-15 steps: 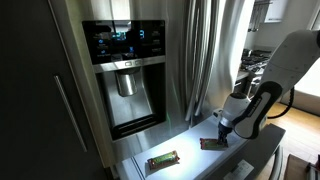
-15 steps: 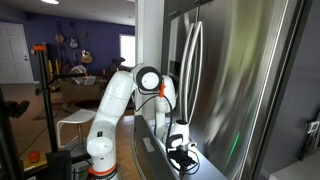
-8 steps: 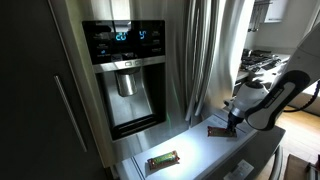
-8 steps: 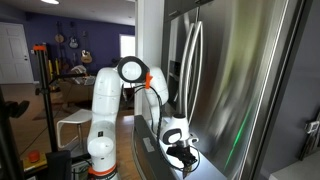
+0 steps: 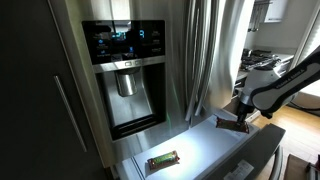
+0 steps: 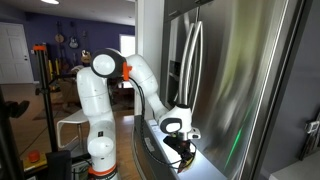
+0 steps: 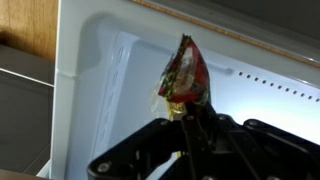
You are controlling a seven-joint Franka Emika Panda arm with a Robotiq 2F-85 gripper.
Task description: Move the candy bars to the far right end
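My gripper is shut on the dark reddish-brown candy bar and holds it just over the far right end of the pale glossy open freezer drawer. In the wrist view the bar's crumpled reddish wrapper sticks out from between the shut fingers above the white drawer interior. The greenish-brown candy bar lies flat in the drawer's front left part, well apart from the gripper. In an exterior view the gripper hangs low at the drawer, and the bars are hard to make out there.
The drawer is pulled out from a stainless fridge with a lit dispenser panel and tall door handles close behind. The white arm reaches in from beside the drawer. A dark rim bounds the drawer's front edge.
My gripper has moved to the right along the drawer with the reddish-brown bar in it. The greenish-brown bar has not moved.
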